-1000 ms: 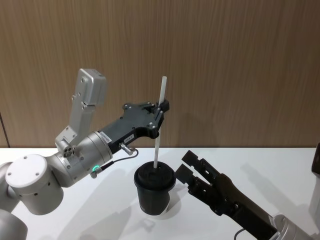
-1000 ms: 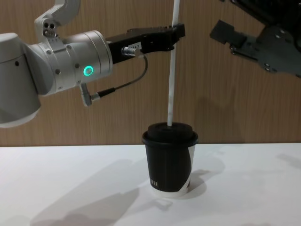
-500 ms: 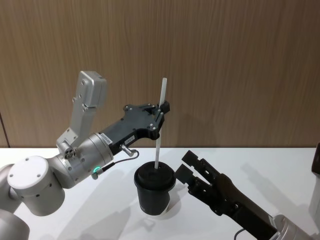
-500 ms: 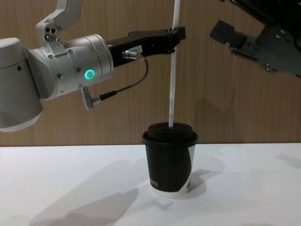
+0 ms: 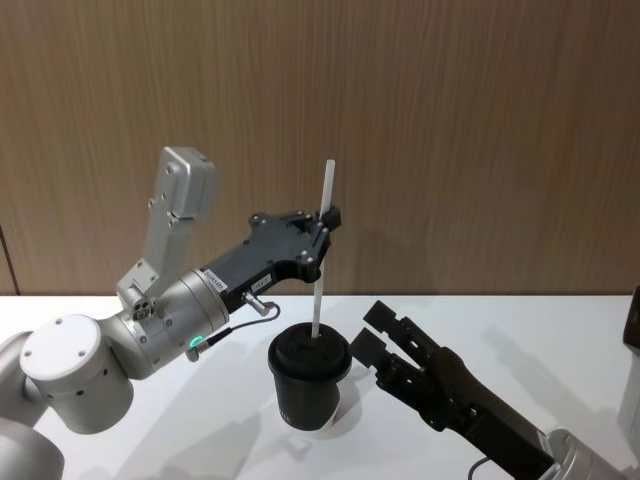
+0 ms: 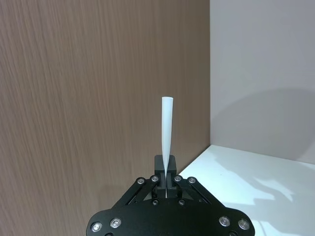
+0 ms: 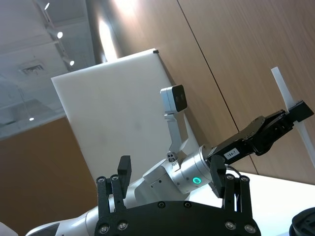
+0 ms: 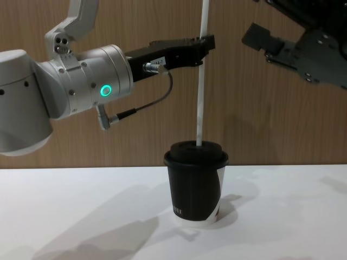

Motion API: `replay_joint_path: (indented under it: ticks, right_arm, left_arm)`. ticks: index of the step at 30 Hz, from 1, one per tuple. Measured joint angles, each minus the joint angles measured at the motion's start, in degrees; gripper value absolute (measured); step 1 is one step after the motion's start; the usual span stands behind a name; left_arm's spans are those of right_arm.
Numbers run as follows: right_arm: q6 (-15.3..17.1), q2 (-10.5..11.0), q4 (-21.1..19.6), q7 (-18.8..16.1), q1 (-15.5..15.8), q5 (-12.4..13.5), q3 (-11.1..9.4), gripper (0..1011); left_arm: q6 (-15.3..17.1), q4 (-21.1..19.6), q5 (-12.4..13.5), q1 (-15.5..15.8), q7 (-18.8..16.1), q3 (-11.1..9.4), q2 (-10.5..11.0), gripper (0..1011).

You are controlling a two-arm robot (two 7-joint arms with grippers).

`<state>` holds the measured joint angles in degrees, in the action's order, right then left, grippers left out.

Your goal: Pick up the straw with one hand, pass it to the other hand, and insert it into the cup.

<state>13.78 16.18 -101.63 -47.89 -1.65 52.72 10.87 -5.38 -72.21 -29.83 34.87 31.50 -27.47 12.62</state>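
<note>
My left gripper [image 5: 326,218] pinches the thin white straw [image 8: 201,86] high and upright so its lower end meets the lid hole of the black paper cup [image 8: 196,184], while my right gripper [image 5: 372,332] waits beside it, spread wide

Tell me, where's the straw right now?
The straw stands upright at the table's middle, pinched by the left hand, its bottom tip at the lid of the cup.

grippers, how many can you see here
2. The left gripper is above the cup, shut on the straw. The right gripper is open, just right of the cup.
</note>
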Motion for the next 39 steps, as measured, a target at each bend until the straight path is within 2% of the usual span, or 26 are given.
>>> replay_joint_path:
  ticks: [7, 11, 18, 19, 20, 22, 27, 31, 32, 33, 39]
  right_arm:
    - [0.0, 0.0, 0.0, 0.0, 0.0, 0.0, 0.0, 1001]
    - [0.0, 0.0, 0.0, 0.0, 0.0, 0.0, 0.0, 1001]
    - [0.0, 0.0, 0.0, 0.0, 0.0, 0.0, 0.0, 1001]
    - [0.0, 0.0, 0.0, 0.0, 0.0, 0.0, 0.0, 1001]
    - [0.0, 0.0, 0.0, 0.0, 0.0, 0.0, 0.0, 1001]
    - [0.0, 0.0, 0.0, 0.0, 0.0, 0.0, 0.0, 1001]
    - [0.0, 0.0, 0.0, 0.0, 0.0, 0.0, 0.0, 1001]
    - [0.0, 0.0, 0.0, 0.0, 0.0, 0.0, 0.0, 1001]
    - [0.0, 0.0, 0.0, 0.0, 0.0, 0.0, 0.0, 1001]
    - [0.0, 0.0, 0.0, 0.0, 0.0, 0.0, 0.0, 1001]
    - [0.0, 0.0, 0.0, 0.0, 0.0, 0.0, 0.0, 1001]
  left_arm:
    - [0.05, 0.35, -0.01, -0.17, 0.02, 0.02, 0.01, 10]
    - [0.4, 0.43, -0.01, -0.42, -0.03, 0.04, 0.06, 74]
    - [0.94, 0.4, 0.03, -1.01, -0.43, 0.14, 0.28, 291]
    - [0.99, 0.38, 0.03, -1.07, -0.48, 0.15, 0.3, 291]
    - [1.06, 0.33, 0.04, -1.18, -0.56, 0.2, 0.33, 350]
    - [1.1, 0.24, 0.04, -1.32, -0.63, 0.26, 0.37, 389]
    - [1.26, -0.5, -0.03, -1.85, -0.91, 0.54, 0.63, 564]
    - [1.56, -1.98, -0.35, -2.54, -1.19, 0.87, 1.16, 693]
    - [1.73, -2.91, -0.55, -2.97, -1.32, 1.07, 1.52, 753]
    - [1.85, -3.39, -0.69, -3.19, -1.4, 1.18, 1.7, 753]
    - [2.93, -8.0, -1.81, -5.42, -2.01, 2.23, 3.54, 936]
